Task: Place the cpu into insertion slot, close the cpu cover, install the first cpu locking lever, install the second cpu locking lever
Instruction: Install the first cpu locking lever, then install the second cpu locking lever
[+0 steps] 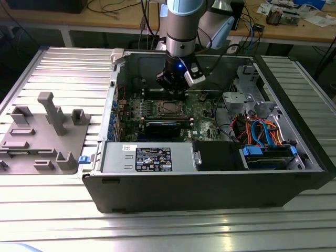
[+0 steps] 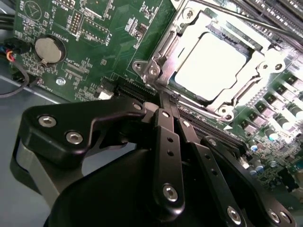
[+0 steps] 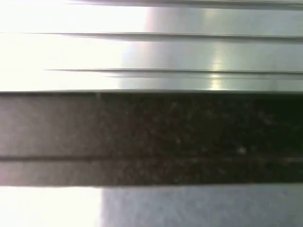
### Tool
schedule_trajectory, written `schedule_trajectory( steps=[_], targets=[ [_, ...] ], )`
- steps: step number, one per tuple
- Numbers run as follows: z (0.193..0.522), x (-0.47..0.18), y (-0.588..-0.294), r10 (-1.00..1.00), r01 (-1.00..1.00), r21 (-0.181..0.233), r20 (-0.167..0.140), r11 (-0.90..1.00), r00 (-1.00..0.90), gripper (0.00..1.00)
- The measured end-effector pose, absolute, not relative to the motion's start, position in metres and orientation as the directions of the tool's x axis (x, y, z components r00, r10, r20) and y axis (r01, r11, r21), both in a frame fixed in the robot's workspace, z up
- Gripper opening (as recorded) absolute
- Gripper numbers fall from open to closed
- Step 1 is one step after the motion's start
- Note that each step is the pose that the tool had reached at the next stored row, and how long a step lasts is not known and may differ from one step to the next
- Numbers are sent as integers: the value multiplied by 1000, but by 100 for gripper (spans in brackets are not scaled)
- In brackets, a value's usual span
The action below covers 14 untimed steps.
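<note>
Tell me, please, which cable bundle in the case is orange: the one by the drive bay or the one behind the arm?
The bundle by the drive bay: orange and blue, at the exterior view's right.

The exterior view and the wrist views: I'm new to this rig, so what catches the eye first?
In the exterior view, the open computer case on the ribbed metal table, with the arm reaching down into it. In the second wrist view, the bright cpu sits in its socket under the silvery cpu cover, with the black claw beside it.
</note>
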<state>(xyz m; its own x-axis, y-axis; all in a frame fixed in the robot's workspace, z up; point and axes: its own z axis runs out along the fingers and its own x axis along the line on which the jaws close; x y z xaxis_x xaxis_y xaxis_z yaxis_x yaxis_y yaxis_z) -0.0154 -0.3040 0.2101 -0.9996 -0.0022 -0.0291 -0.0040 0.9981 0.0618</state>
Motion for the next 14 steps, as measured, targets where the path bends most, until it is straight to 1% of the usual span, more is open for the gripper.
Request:
schedule_trajectory(
  steps=[14],
  targets=[
    [210, -15, -310, -2, -4, 62, -29, 998, -1000, 11]
  ],
)
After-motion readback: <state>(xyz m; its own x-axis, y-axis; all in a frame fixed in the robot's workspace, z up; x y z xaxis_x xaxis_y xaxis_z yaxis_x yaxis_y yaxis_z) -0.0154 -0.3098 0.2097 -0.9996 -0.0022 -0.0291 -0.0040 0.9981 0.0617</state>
